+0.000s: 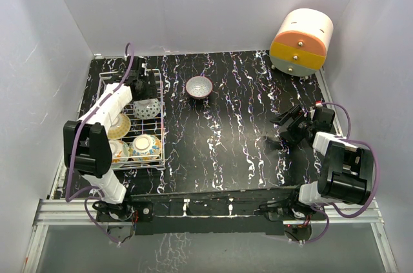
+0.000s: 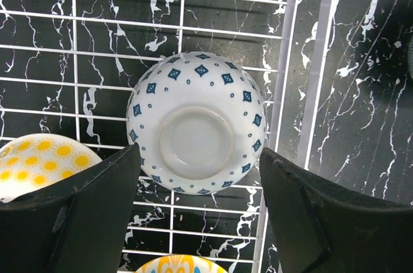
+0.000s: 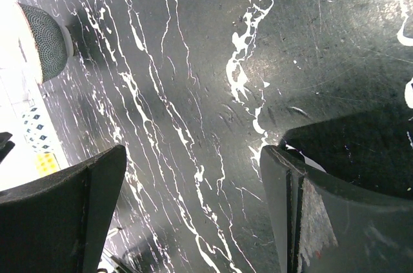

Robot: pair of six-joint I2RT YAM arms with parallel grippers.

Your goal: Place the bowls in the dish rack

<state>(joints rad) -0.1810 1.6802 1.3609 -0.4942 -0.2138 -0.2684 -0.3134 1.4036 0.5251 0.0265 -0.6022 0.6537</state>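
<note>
Where my left arm hangs over the dish rack [image 1: 103,79], things stand so:
Left gripper [image 2: 197,150]: spread wide, gripping nothing.
Blue-diamond bowl [image 2: 193,92]: upside down on the rack's wires, between my left fingers, just beside a side wall.
Right gripper [image 3: 192,150]: released, over the table [image 1: 245,144].
Grey bowl [image 1: 199,86]: on the table outside the rack, well apart from both grippers.

walls [image 1: 206,2]: plain white | table [image 1: 239,137]: black, white-veined marble | light: even
</note>
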